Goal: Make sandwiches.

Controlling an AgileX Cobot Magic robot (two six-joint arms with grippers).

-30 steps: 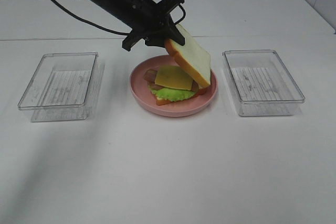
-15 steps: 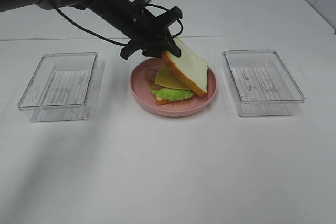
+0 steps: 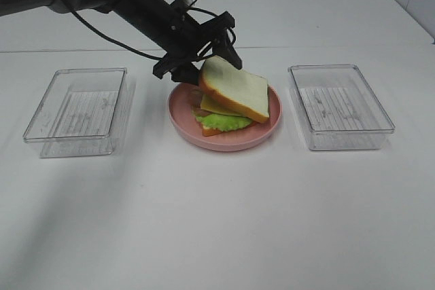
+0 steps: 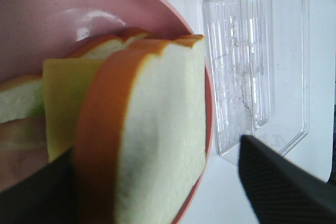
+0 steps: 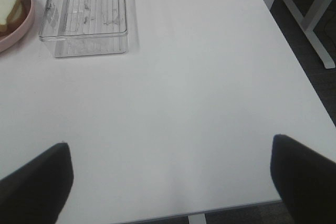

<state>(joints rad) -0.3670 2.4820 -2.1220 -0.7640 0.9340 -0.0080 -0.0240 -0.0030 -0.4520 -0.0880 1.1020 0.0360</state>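
The sandwich sits on a pink plate [image 3: 224, 142] at mid-table. Its top bread slice [image 3: 234, 88] lies tilted on the yellow cheese [image 3: 214, 106], green lettuce [image 3: 221, 121] and bottom slice [image 3: 211, 131]. A bit of brown bacon [image 3: 196, 103] shows at the stack's left edge. My left gripper [image 3: 200, 66] is open at the slice's far left edge. In the left wrist view the left gripper [image 4: 157, 182] straddles the slice [image 4: 157, 129], with a gap between the crust and one finger [image 4: 283, 182]. My right gripper [image 5: 170, 177] is open and empty over bare table.
One clear plastic tray [image 3: 78, 110] stands left of the plate, and another [image 3: 340, 106] stands right of it. The right tray also shows in the right wrist view [image 5: 86, 19]. The table's edge and a floor drop lie beyond the right gripper.
My left gripper lowered the top bread slice from steeply tilted above the plate down onto the cheese. The jaws now stand apart from the slice.
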